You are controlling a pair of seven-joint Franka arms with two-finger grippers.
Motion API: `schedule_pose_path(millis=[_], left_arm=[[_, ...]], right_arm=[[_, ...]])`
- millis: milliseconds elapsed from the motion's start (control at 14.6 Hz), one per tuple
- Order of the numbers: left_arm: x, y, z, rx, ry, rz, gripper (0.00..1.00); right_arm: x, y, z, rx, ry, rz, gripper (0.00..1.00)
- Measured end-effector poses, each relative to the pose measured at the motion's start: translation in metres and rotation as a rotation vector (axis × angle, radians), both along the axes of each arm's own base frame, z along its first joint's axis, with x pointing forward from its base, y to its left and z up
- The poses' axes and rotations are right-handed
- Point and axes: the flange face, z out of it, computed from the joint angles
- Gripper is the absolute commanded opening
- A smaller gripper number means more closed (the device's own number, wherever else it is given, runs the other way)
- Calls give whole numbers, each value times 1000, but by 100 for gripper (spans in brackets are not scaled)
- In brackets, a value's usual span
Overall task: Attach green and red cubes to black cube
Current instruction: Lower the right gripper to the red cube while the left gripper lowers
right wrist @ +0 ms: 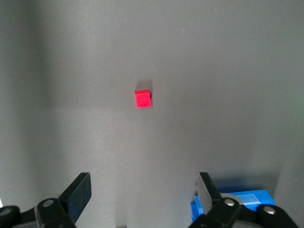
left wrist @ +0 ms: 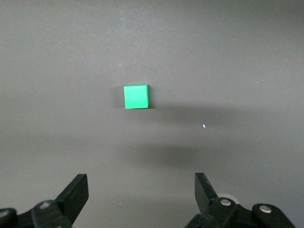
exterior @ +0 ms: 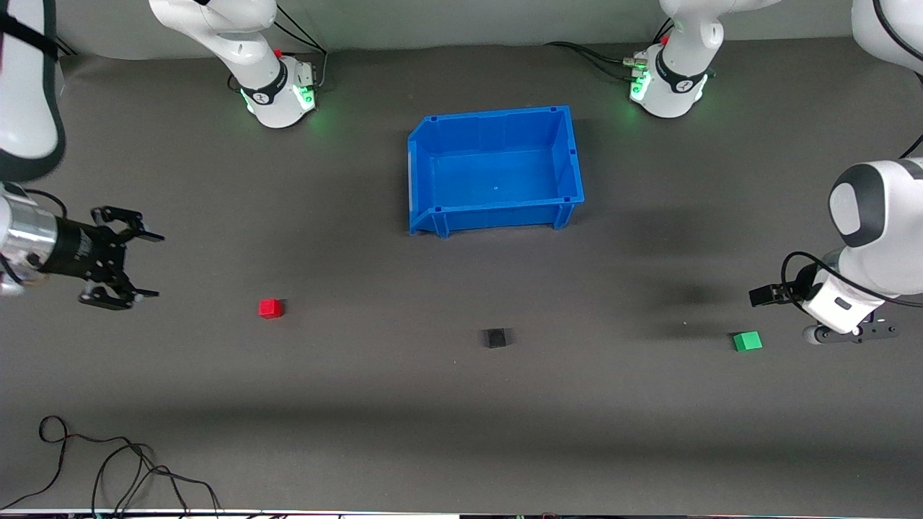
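Black fingers of the right gripper (exterior: 122,263) stand spread wide, empty, above the mat's (exterior: 360,404) right-arm end. Beside it lies the red cube (exterior: 271,308), small and bright. Mid-mat sits the black cube (exterior: 495,337), nearer the front camera than the blue bin (exterior: 497,216). The green cube (exterior: 747,341) lies near the left gripper (left wrist: 141,194), released and empty, at the left-arm end.

No writing to read anywhere here: the small white lettering on the right gripper's black body isn't legible. The dark marks on the arm bases (exterior: 277,90) are too small to make out.
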Motion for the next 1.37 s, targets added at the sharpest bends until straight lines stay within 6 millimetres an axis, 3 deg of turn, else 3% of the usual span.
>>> schedule_pose_path(millis=[206, 343, 548, 754, 1097, 1371], left_arm=[[4, 10, -18, 7, -3, 128, 100], [6, 29, -32, 9, -7, 220, 100], [10, 56, -37, 6, -14, 346, 100], [27, 52, -49, 9, -15, 575, 100], [53, 49, -100, 31, 24, 927, 100], [70, 52, -82, 31, -21, 1260, 100]], right_arm=[[16, 1, -42, 34, 7, 29, 99], [23, 0, -74, 44, -15, 32, 99], [21, -4, -121, 47, -52, -1, 99], [17, -1, -158, 55, -47, -21, 99], [12, 5, -223, 176, -30, -9, 99], [13, -1, -252, 182, -41, -5, 99]])
